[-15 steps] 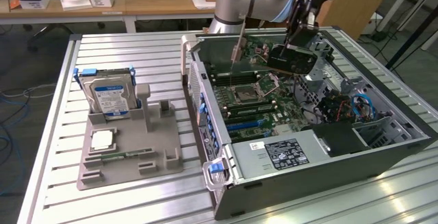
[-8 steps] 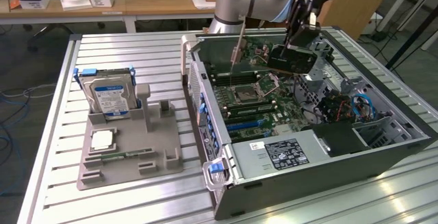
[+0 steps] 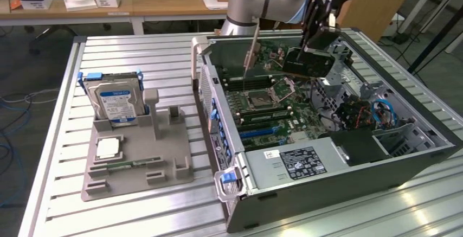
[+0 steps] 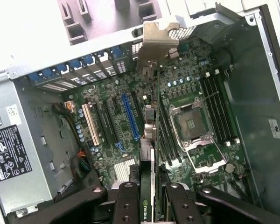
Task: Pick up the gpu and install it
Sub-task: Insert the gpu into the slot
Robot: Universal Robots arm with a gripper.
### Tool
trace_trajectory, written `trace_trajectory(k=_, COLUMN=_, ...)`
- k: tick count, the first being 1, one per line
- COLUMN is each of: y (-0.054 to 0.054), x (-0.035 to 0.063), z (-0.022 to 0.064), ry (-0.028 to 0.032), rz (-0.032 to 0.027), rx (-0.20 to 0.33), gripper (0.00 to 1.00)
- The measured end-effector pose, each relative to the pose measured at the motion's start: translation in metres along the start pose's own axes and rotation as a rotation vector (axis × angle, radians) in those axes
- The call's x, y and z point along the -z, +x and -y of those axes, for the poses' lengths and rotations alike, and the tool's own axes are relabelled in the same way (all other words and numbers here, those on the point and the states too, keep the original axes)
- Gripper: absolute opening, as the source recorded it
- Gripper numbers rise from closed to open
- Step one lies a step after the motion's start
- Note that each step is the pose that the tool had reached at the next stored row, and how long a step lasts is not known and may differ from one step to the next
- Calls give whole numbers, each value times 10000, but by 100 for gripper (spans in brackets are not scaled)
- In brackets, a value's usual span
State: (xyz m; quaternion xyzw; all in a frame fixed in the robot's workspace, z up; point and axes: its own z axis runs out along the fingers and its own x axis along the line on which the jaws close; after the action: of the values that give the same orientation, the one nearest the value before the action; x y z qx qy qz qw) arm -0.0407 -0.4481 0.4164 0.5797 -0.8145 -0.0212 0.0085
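Above the open computer case (image 3: 327, 193), toward the bench (image 3: 145, 52) edge on the exterior view's right, the gripper (image 3: 313, 51) is clenching the gpu (image 3: 307, 64) and holding it clear of the motherboard (image 3: 278, 112).

Wrist view: the gripper (image 4: 151, 198) fingers (image 4: 126, 203) are pinching the gpu (image 4: 150, 154) edge-on. Its silver bracket (image 4: 156, 42) is pointing at the slotted rear wall of the case.

Below the card, the blue slot (image 4: 130, 116) is lying just beside its line, with the CPU socket (image 4: 191, 123) on the other side. The power supply (image 3: 296, 162) is sitting at the case's near end and blue cables (image 3: 383, 112) are looping by the drive bay.

Toward the bench edge on the exterior view's left, a hard drive (image 3: 116, 104) is standing upright in a grey fixture (image 3: 137, 169), well apart from the case.
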Motion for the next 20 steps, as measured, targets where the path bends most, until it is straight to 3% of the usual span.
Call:
trace_trajectory(k=14, y=0, x=0, z=0, ry=-12, rz=-49, rx=1110, gripper=26)
trace_trajectory(k=20, y=0, x=0, z=1, ry=-13, rz=-53, rx=1178, gripper=26)
